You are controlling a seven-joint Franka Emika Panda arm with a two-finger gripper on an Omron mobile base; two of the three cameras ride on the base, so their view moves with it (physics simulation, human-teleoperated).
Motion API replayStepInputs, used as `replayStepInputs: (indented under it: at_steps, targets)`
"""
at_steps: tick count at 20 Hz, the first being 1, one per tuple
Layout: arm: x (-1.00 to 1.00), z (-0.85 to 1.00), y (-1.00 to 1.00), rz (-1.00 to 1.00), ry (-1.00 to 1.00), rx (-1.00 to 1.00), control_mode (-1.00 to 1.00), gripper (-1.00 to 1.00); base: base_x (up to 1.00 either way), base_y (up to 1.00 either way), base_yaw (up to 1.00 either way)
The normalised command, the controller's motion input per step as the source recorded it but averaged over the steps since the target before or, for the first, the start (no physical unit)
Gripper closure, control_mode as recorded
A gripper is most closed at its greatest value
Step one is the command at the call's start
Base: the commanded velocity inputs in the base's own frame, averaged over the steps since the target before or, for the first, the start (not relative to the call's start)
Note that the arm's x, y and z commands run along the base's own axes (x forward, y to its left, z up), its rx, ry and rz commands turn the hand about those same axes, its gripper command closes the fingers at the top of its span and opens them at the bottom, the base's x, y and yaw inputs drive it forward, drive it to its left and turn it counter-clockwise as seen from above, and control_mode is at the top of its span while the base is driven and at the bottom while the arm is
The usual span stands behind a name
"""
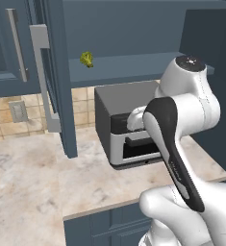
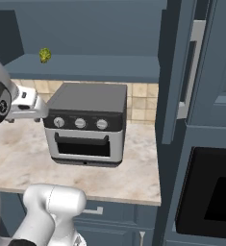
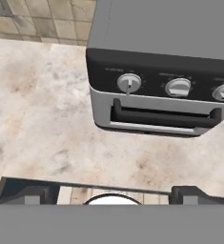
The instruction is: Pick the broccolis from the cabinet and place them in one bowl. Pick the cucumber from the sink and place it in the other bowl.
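One broccoli (image 1: 87,59) sits on the open cabinet's shelf (image 1: 133,65), above a toaster oven (image 1: 121,122) on the counter (image 1: 37,178). The gripper (image 3: 111,193) hangs low before the oven, fingers spread and empty. Rising from here, the arm could strike the shelf edge or the open door (image 1: 56,77), or nudge the floret deeper.

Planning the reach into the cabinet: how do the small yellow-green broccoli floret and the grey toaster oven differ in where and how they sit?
The small bumpy yellow-green broccoli floret sits up on the dark blue-grey open cabinet shelf; the boxy grey toaster oven stands below on the marble counter. The floret is tiny, the oven bulky. The floret sits left of the oven. Both are apart from the arm.
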Motion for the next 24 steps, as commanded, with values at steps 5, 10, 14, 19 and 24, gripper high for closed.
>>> replayStepInputs:
  at_steps: [5, 10, 14, 19, 24]
  targets:
    - [0.0, 0.22, 0.0, -0.04, -0.12, 0.0, -1.0, -1.0, 0.0, 0.0, 0.0]
    - [-0.07, 0.37, 0.0, 0.0, -0.07, 0.05, -1.0, -1.0, 0.0, 0.0, 0.0]
    - [-0.01, 0.39, 0.0, 0.0, -0.04, 0.14, -1.0, -1.0, 0.0, 0.0, 0.0]
    - [-0.13, 0.35, 0.0, 0.0, -0.06, 0.13, -1.0, -1.0, 0.0, 0.0, 0.0]
    - [-0.04, 0.37, 0.03, 0.0, -0.18, 0.01, -1.0, -1.0, 0.0, 0.0, 0.0]
